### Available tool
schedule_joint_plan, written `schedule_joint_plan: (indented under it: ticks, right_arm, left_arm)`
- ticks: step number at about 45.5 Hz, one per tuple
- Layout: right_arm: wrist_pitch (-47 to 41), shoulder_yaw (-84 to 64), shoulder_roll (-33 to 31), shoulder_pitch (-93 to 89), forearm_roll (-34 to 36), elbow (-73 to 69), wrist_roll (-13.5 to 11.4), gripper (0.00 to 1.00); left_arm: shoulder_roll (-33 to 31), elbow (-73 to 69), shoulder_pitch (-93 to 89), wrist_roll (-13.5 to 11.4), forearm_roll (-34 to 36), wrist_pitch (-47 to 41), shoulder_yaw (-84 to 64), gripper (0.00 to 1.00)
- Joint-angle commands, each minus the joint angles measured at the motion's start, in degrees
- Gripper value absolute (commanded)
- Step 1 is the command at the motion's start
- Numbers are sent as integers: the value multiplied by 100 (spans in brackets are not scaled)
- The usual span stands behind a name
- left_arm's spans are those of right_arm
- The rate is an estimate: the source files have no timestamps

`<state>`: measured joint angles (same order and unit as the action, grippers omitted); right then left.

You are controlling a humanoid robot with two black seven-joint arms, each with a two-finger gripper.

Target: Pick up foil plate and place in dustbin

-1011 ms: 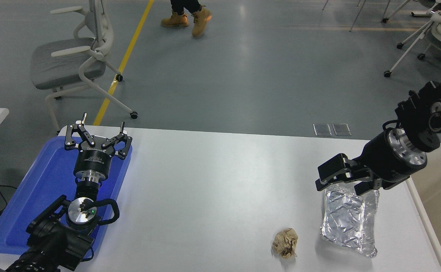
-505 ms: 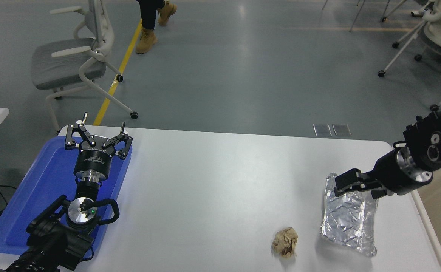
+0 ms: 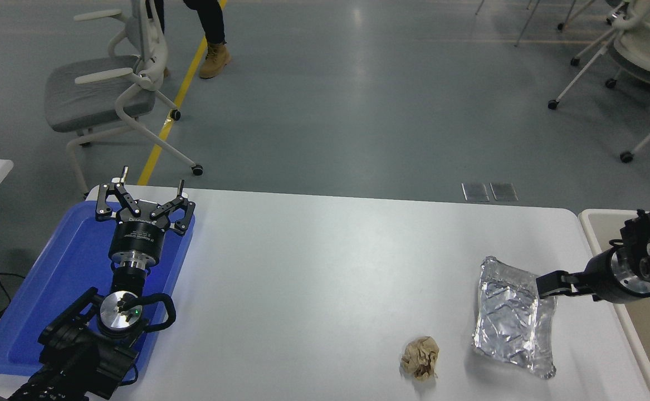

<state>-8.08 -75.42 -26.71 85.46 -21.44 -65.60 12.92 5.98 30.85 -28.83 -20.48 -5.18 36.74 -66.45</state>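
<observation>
The foil plate [image 3: 511,320], crinkled and silver, lies on the white table [image 3: 313,267] at the front right. My right gripper [image 3: 547,285] comes in from the right edge and is well above the plate's far right rim. I see it edge-on and cannot make out its state. The dustbin [image 3: 595,236], cream-rimmed with a beige inside, stands off the table's right end, partly behind my right arm. My left gripper [image 3: 152,177] is parked open over the blue tray.
A crumpled tan paper ball [image 3: 420,358] lies left of the foil plate near the front edge. A flat blue tray [image 3: 35,301] sits at the table's left end. A grey chair [image 3: 102,89] and a person's legs [image 3: 209,33] are beyond the table.
My right arm has swung right and down, from above the plate's far edge to above its far right rim. The person on the floor has walked left. The left arm has not moved.
</observation>
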Motion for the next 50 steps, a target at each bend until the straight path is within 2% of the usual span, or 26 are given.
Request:
schedule_joint_plan:
  ticks: [1,24,34,37,45,48,50]
  right_arm:
    - [193,467,-1,-847,158,618,-44,100]
    - [421,871,263,-1849,220,1357,-211,100]
    - [421,942,315,-2077,228,1585,-255,93]
    - [421,959,324,-2104,228,1585,-255,85]
    - [413,1196,324,-2157,220,1577,-220,40]
    - [413,1232,333,-2201,211,1585,-219,31]
    - [421,1240,333,-2192,211,1585,-228,28]
  left_arm:
    - [0,0,0,0,-1,0,0,100]
    - [0,0,0,0,-1,0,0,100]
    - [0,0,0,0,-1,0,0,100]
    - [0,0,0,0,-1,0,0,100]
    - [0,0,0,0,-1,0,0,100]
    - [0,0,0,0,-1,0,0,100]
    - [0,0,0,0,-1,0,0,100]
